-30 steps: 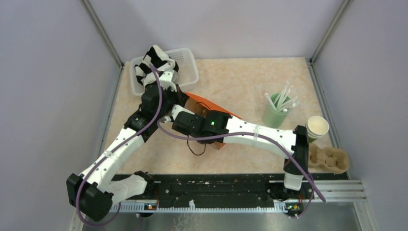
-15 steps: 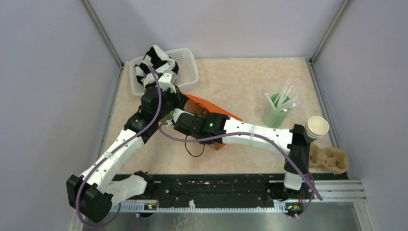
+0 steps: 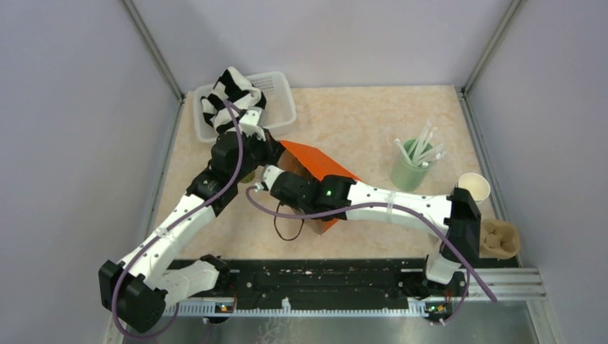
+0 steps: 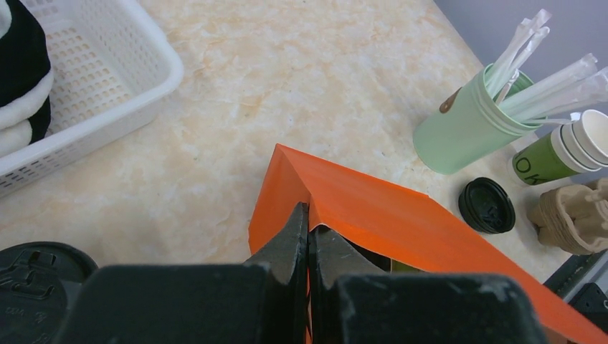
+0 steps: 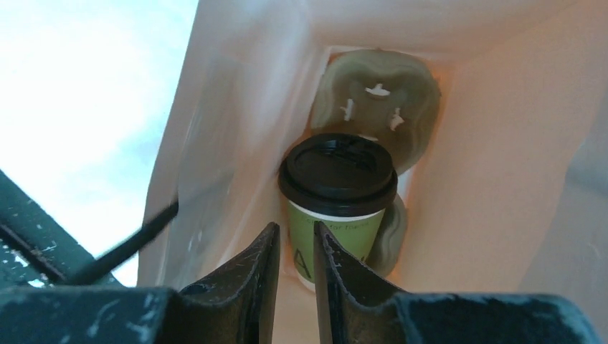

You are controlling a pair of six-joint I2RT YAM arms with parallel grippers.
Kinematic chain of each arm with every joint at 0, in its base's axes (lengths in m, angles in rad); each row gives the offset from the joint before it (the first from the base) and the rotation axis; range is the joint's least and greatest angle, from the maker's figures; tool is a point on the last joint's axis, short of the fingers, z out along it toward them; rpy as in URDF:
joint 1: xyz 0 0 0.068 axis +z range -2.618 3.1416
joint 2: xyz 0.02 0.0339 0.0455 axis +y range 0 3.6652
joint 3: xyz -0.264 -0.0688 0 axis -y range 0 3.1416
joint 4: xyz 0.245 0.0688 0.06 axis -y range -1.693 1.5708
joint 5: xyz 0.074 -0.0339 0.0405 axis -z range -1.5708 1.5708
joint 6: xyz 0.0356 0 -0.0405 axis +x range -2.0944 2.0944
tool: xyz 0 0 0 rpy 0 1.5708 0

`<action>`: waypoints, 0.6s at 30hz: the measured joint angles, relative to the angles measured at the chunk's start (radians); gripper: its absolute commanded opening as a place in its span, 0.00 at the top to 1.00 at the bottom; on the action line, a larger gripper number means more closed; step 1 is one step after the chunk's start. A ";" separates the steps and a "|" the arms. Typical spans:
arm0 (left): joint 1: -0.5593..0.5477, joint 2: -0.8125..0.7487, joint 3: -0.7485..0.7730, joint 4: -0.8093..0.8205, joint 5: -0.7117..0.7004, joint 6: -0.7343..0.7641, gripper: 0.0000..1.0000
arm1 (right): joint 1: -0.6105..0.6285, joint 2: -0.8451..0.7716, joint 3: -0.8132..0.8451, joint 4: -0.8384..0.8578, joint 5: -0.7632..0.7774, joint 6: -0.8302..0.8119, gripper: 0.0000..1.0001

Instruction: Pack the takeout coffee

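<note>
My left gripper point(image 4: 308, 221) is clenched tight on the far rim of the orange paper bag point(image 4: 373, 208), which lies in the middle of the table with its mouth turned to the near left; I judge this pinch is there to lift the rim and hold the mouth wide for my other arm.

My right gripper point(image 5: 295, 247) reaches into that mouth from the right; its 2 fingers stand slightly parted and hold nothing.

Just beyond the fingertips, deep in the bag, 1 green coffee cup point(image 5: 337, 197) with a black lid stands upright in a pulp cup carrier point(image 5: 380, 89); the carrier is probably there to steady the cup; its far socket is empty.

So 1 coffee looks packed, and I judge the empty socket awaits the second.

Another black lid point(image 4: 36, 276) shows at the near left, below my left wrist; I cannot tell whether a cup sits under it.

At the far right of the table stand a mint tumbler of straws point(image 4: 459, 129), a stack of unlidded cups point(image 4: 556, 154), and 1 loose black lid point(image 4: 486, 206).
</note>
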State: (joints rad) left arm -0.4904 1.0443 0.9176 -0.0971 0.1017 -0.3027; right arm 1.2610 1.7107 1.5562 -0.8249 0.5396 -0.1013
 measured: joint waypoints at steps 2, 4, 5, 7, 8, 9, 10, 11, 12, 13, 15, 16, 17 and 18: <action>-0.002 -0.002 0.000 0.014 0.004 0.003 1.00 | 0.000 -0.030 -0.028 0.020 -0.015 0.010 0.74; -0.001 -0.005 -0.002 0.014 0.007 0.013 1.00 | -0.007 -0.064 -0.058 0.034 -0.009 0.047 0.73; 0.000 -0.009 -0.004 0.013 0.011 0.014 1.00 | -0.017 -0.077 -0.067 0.027 -0.003 0.061 0.72; 0.002 -0.021 -0.005 0.015 0.014 0.016 1.00 | -0.053 -0.098 -0.086 0.011 0.018 0.087 0.68; 0.003 -0.024 -0.005 0.016 0.014 0.016 1.00 | -0.065 -0.098 -0.090 0.006 0.028 0.090 0.67; 0.003 -0.027 -0.005 0.018 0.014 0.016 1.00 | -0.076 -0.097 -0.092 -0.002 0.037 0.094 0.66; 0.003 -0.027 -0.005 0.019 0.015 0.016 1.00 | -0.083 -0.095 -0.095 -0.007 0.043 0.095 0.64; 0.004 -0.027 -0.005 0.023 0.016 0.014 1.00 | -0.086 -0.093 -0.097 -0.014 0.048 0.093 0.63; 0.004 -0.027 -0.005 0.024 0.018 0.013 1.00 | -0.086 -0.089 -0.097 -0.016 0.052 0.085 0.62; 0.004 -0.027 -0.005 0.026 0.020 0.013 1.00 | -0.086 -0.084 -0.097 -0.014 0.054 0.080 0.61; 0.004 -0.027 -0.005 0.031 0.024 0.010 1.00 | -0.086 -0.065 -0.097 -0.008 0.054 0.066 0.61; 0.003 -0.027 -0.005 0.032 0.026 0.008 1.00 | -0.086 -0.052 -0.097 -0.003 0.053 0.058 0.60; 0.003 -0.027 -0.005 0.032 0.029 0.008 1.00 | -0.087 -0.038 -0.096 0.001 0.052 0.050 0.59; 0.003 -0.027 -0.005 0.033 0.029 0.006 1.00 | -0.088 -0.023 -0.096 0.007 0.050 0.041 0.57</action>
State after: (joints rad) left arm -0.4870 1.0168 0.9127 -0.0643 0.1310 -0.2966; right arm 1.1732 1.6875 1.4601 -0.8181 0.5900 -0.0601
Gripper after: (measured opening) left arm 0.006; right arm 0.396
